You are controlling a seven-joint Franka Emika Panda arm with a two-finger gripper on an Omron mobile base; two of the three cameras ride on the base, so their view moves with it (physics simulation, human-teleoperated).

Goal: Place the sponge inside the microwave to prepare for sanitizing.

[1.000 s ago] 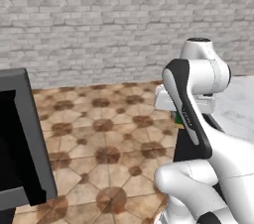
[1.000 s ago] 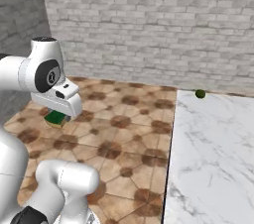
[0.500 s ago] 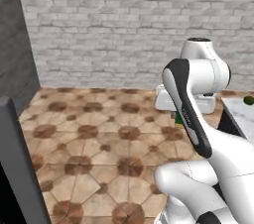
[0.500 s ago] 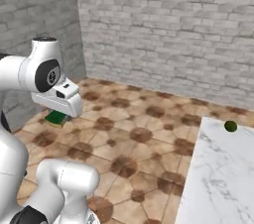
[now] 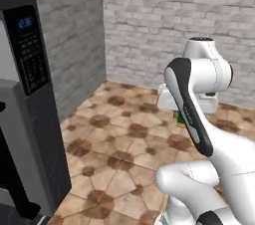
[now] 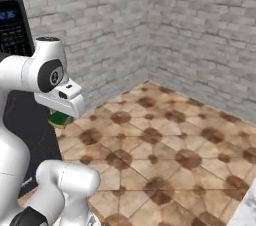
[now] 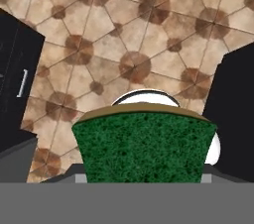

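Gripper [image 7: 144,181] clamps coarse green sponge [image 7: 144,146] above tiled floor [image 7: 124,34].

**Blue display and keypad marks too small to read**

Markings stand on the black keypad panel [image 5: 31,50] of the microwave [image 5: 27,119], at about ten o'clock in the left base view. Near its top sits a small display with blue digits [image 5: 26,22], too blurred to make out as numbers. Below it run rows of faint pale key marks, none legible. In the right base view the same panel [image 6: 12,30] shows at about ten o'clock, with a blue smear at its top [image 6: 8,15] and an unreadable grid beneath. No brand, label or sign can be read elsewhere.
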